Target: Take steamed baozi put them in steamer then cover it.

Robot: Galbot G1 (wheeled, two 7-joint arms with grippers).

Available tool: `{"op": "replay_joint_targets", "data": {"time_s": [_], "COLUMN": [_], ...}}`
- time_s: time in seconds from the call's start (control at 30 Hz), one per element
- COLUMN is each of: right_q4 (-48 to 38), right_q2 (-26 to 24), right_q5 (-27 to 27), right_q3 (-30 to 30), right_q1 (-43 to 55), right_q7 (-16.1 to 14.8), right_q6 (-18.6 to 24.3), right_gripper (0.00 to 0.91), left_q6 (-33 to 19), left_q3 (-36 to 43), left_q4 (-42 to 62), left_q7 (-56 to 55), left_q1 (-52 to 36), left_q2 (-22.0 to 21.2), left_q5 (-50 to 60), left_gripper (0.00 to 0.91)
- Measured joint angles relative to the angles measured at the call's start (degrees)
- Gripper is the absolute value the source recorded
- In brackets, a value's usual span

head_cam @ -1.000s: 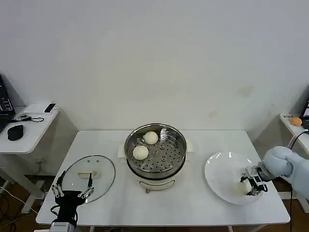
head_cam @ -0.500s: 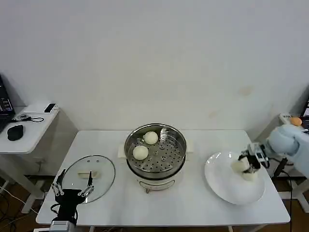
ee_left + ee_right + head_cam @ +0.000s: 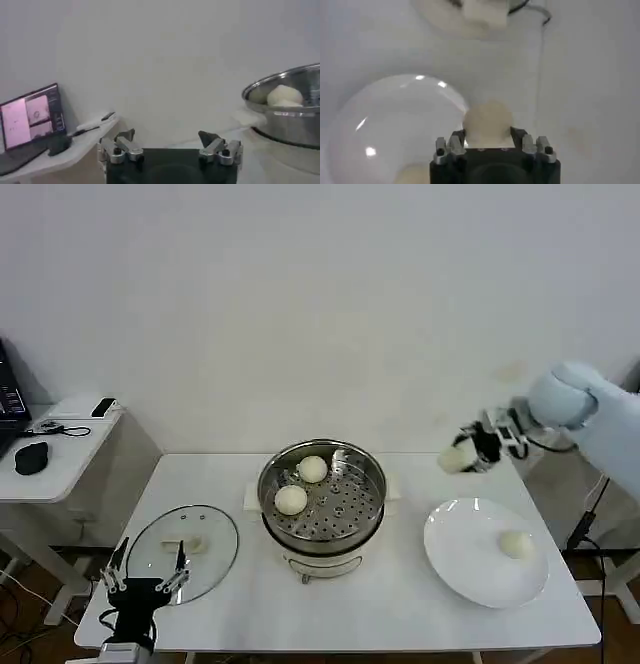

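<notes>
text: none can be read | labels, brands, numbers, signs: none can be read | bright pink laptop screen [image 3: 30, 120] on the side desk: shows small windows, their content is too small to read

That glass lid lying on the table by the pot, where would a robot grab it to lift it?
By the pale bar handle at the centre of the glass cover, coming straight down from above. The cover lies flat on the table, so its rim offers little to pinch, while the raised bar suits two fingers. The left gripper is open beside it.
</notes>
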Motion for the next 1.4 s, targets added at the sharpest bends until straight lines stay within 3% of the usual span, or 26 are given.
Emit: {"op": "replay_joint_targets", "data": {"time_s": [0.33,0.67,1.07,1.4], "right_q4": [2.5,3.3,3.9,4.4], "right_q2": [9.9,17.9,22.2,23.1], "right_q5": [2.4,0.2,-6.3,-10.0], "right_q3": [-6.2,-10.9,-13.2,-13.9], "right_q1": [4.1,4.2,2.3,0.5], "right_q7": [0.2,0.9,1.2,1.7], "right_q6": [3.2,9.0,16.7,20.2], "right_gripper": [0.635,0.645,0.645,0.645], "left_q6": [-0.6,-1.1,-1.5,-1.6], "left_q3": [-1.4,-2.9,-4.0,-4.1], "left_q4": [-0.6,-1.2,-0.7,-0.4], "left_q7": [-0.1,-0.2,-0.3,-0.3], "left_q1": [1.3,2.6,3.0,2.8], "left_q2": [-1.1,-2.2,-3.0,-3.0], "left_q5": [0.5,0.5,0.6,0.5], "left_gripper": [0.907,0.907,0.907,0.907]}}
